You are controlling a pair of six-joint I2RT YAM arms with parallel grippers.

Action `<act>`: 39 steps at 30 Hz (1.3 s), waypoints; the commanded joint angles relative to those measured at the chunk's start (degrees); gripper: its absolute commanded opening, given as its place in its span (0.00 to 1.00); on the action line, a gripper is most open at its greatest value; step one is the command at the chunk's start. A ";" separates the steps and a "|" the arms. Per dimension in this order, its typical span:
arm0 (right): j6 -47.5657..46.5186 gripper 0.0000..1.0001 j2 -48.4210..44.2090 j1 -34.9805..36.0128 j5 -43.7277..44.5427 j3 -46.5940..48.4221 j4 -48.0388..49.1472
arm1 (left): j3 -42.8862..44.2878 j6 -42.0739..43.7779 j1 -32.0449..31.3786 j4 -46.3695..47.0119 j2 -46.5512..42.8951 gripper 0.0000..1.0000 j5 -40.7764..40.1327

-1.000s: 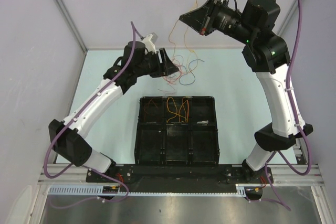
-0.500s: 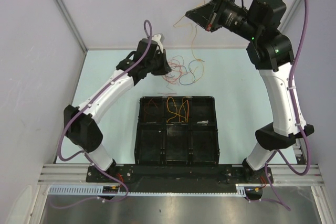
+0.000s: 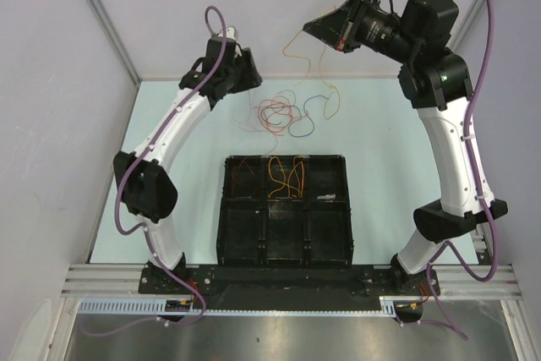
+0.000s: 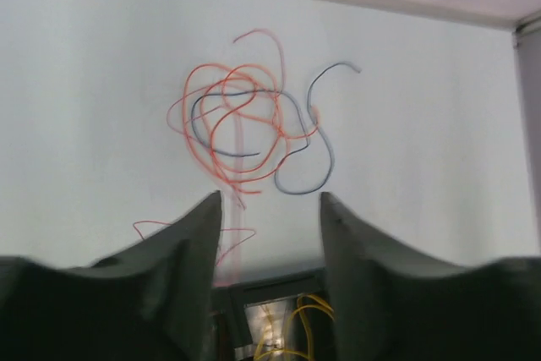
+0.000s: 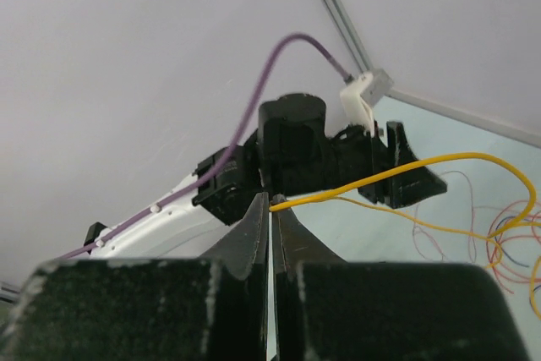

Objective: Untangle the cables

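Aloft, the black right gripper is pinching a thin yellow wire above the looped red-and-blue cable tangle; the left gripper is gaping.

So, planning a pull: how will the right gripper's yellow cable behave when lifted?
Probably floppy: the yellow cable droops in curves from the right gripper. Likely light, being so thin. Might tug the tangle it joins.
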 commanded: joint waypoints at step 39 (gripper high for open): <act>1.32 0.00 -14.05 16.77 6.70 -41.29 -4.30 | -14.90 -6.40 1.12 1.01 -19.38 0.88 3.19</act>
